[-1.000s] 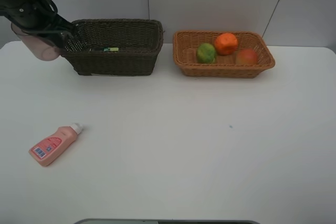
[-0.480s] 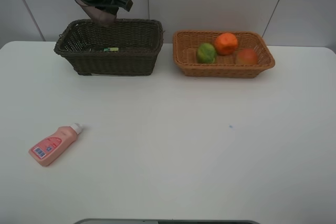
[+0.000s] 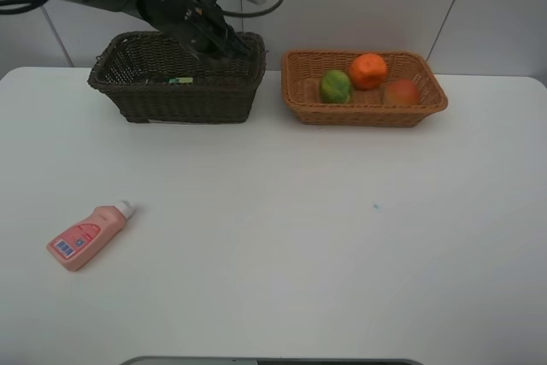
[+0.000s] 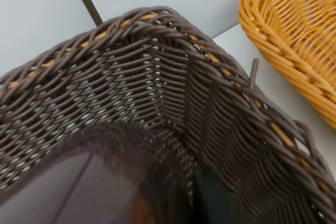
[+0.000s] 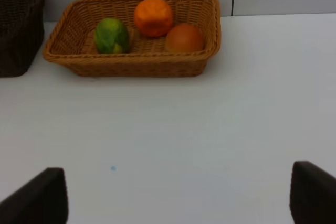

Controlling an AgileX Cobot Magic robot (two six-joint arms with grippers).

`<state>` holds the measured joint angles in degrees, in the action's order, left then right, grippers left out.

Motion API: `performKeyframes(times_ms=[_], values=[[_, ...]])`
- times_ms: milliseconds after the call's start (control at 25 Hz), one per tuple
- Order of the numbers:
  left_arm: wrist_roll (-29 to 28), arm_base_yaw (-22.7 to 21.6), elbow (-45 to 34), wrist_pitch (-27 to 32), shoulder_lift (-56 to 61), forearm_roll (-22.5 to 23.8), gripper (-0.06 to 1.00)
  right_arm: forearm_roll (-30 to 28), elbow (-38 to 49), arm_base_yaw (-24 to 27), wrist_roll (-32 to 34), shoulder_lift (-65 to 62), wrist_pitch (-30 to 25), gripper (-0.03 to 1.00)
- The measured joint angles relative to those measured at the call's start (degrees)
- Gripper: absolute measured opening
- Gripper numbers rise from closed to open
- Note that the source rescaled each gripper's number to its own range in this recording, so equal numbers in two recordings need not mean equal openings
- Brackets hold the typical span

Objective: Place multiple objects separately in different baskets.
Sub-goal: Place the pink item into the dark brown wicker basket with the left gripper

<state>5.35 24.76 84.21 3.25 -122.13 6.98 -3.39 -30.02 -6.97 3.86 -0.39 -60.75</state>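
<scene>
My left gripper (image 3: 219, 41) reaches down into the right end of the dark brown basket (image 3: 179, 100). It is shut on the translucent mauve cup (image 4: 79, 182), which shows inside the basket's corner (image 4: 157, 77) in the left wrist view. The light tan basket (image 3: 367, 117) holds the orange tangerine (image 3: 367, 70), the green-yellow fruit (image 3: 336, 85) and the red-orange fruit (image 3: 402, 91). A pink white-capped bottle (image 3: 85, 237) lies on the table at the front left. My right gripper (image 5: 176, 198) stands open above the table, well short of the tan basket (image 5: 131, 64).
A small green label (image 3: 179, 80) shows inside the dark basket. The two baskets stand side by side at the back of the white table (image 3: 299, 237), with a narrow gap between them. A wall rises just behind them.
The left arm has carried the cup from the dark basket's left end, up over its back rim, and down into its right end. The right gripper has not moved.
</scene>
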Motion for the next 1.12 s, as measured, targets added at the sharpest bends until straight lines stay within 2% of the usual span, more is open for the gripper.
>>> performKeyframes(times_ms=[200,320,840,880,960,1120], values=[[0.00,0.00,0.00,-5.88,-2.98,-0.17,0.00,0.00,0.00,0.00,0.00,0.00,0.00,0.89],[-0.11,0.00,0.00,-7.40,-3.81,-0.19,0.00,0.00,0.00,0.00,0.00,0.00,0.00,0.89],[-0.33,0.00,0.02,-2.94,-4.97,-1.02,0.02,0.00,0.00,0.00,0.06,0.00,0.00,0.89],[-0.34,0.00,0.02,-2.94,-4.97,-1.01,0.05,0.00,0.00,0.00,0.06,0.00,0.00,0.89],[-0.34,-0.07,0.02,-3.25,-4.97,-1.01,0.20,0.00,0.00,0.00,0.06,0.00,0.00,0.89],[-0.39,-0.30,0.13,-3.58,-4.89,-1.07,0.68,0.00,0.00,0.00,0.06,0.00,0.00,0.89]])
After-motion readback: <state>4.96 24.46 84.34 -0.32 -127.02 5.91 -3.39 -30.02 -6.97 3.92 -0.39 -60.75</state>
